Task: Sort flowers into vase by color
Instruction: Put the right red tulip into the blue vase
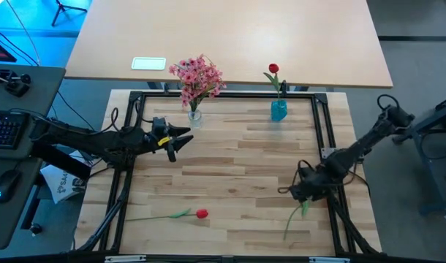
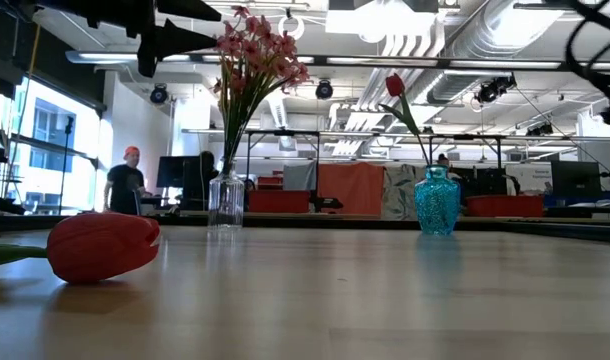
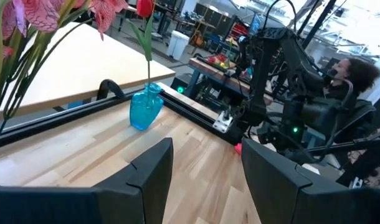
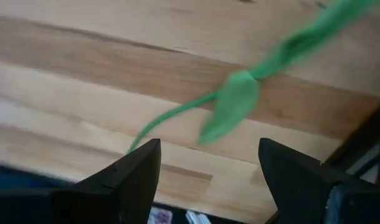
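A clear vase (image 1: 194, 117) near the far edge holds several pink sprays (image 1: 199, 75). To its right, a blue vase (image 1: 278, 110) holds one red tulip (image 1: 273, 69). A second red tulip (image 1: 201, 213) lies on its side near the near edge, stem pointing left. A third flower lies at the right side: its green leaf (image 1: 305, 208) and stem (image 4: 177, 116) show, and a bit of red (image 3: 238, 148) sits by the right arm. My right gripper (image 1: 302, 193) hovers open above it. My left gripper (image 1: 175, 142) is open and raised, left of the clear vase.
Black frame rails (image 1: 327, 139) run along the table's sides and far edge. Bare wood (image 1: 237, 168) lies in the middle between the arms. A larger light tabletop (image 1: 230, 36) stands beyond the far edge. People (image 2: 125, 185) show in the room behind.
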